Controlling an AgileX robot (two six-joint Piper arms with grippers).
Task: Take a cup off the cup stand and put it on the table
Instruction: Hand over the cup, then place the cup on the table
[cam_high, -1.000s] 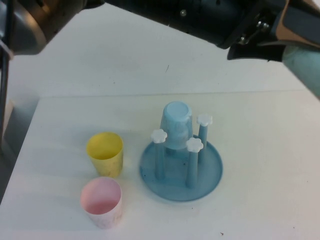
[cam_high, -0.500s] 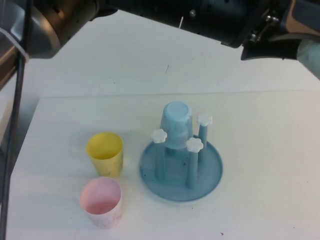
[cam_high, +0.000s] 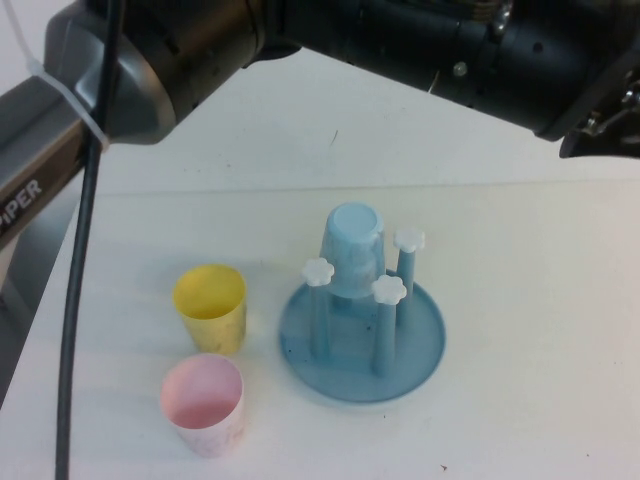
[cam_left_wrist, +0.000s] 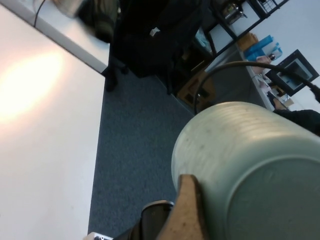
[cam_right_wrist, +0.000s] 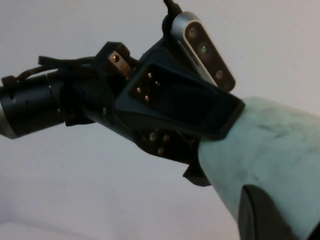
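Note:
The pale mint-green cup (cam_left_wrist: 240, 145) is off the stand and in my left gripper (cam_left_wrist: 252, 197), which is shut on it; a tan finger (cam_left_wrist: 187, 212) presses its side. In the high view my left arm (cam_high: 450, 50) reaches across the back, and the gripper fingers and cup are past the right edge. In the right wrist view the cup (cam_right_wrist: 270, 145) juts from my left gripper (cam_right_wrist: 200, 145) right up to my right gripper (cam_right_wrist: 280, 212). The blue cup stand (cam_high: 420, 350) sits mid-table (cam_high: 540, 300) with a light blue cup (cam_high: 352, 250) upside down on a peg.
A yellow cup (cam_high: 210, 305) and a pink cup (cam_high: 203, 403) stand upright on the table left of the stand. The left wrist view looks past the table edge (cam_left_wrist: 97, 150) to grey floor.
My left arm has swung further to the right across the back. The cup and gripper fingers, seen at the right edge before, have left the high view. The things on the table have not moved.

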